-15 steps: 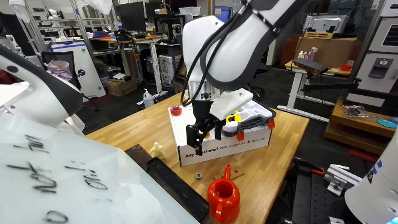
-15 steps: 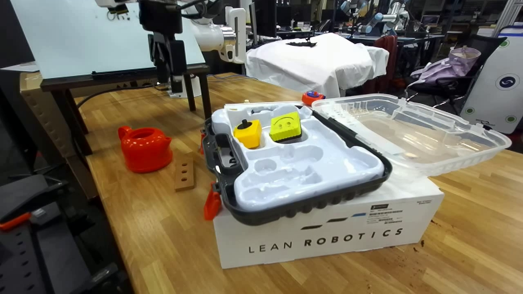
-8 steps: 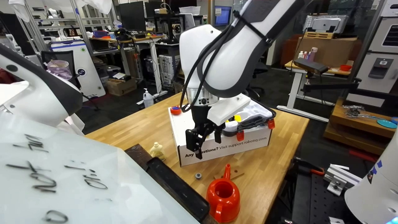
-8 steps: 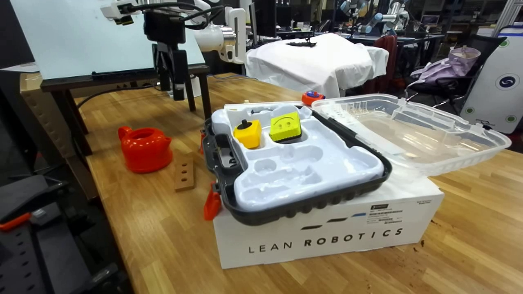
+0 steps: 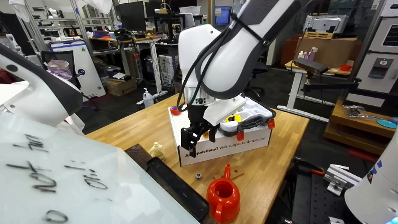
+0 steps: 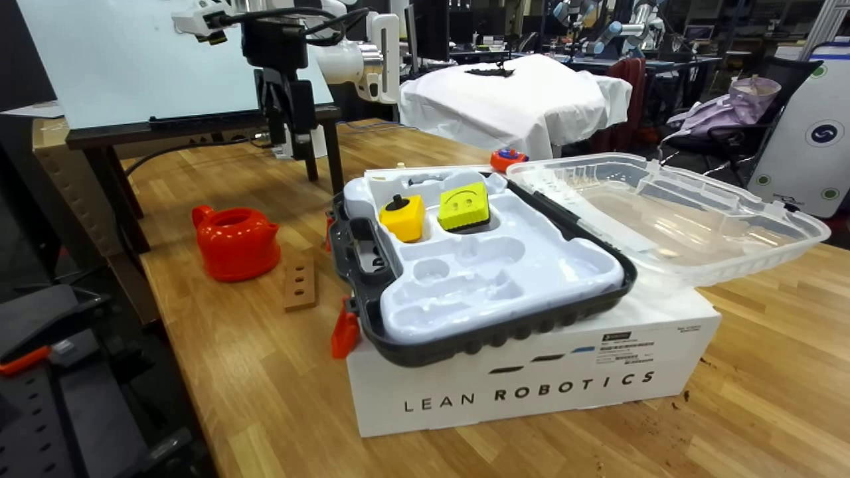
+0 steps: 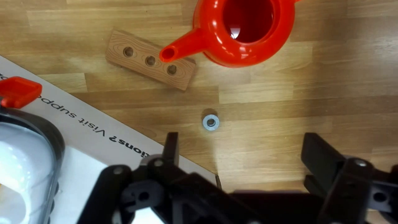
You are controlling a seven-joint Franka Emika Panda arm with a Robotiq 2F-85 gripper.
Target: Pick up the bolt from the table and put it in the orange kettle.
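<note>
Claw, jaws well apart, above the table, with bolt lower down and orange kettle farther off.

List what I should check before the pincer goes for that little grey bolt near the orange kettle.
1. Is the pincer open? Ok: its fingers stand apart, holding nothing.
2. Is the bolt in plain sight on the table? Ok: nothing covers it in the wrist view.
3. Is the orange kettle ready? Ok: upright, its top opening uncovered.
4. Is the pincer low enough to grab? Not ok: it hovers above the table in both exterior views.
5. Is it lined up? Not ok: in the wrist view the bolt shows off-centre, just beyond the fingers.
6. Is there room beside the white box? Cannot tell: in the wrist view a finger overlaps its edge.
</note>
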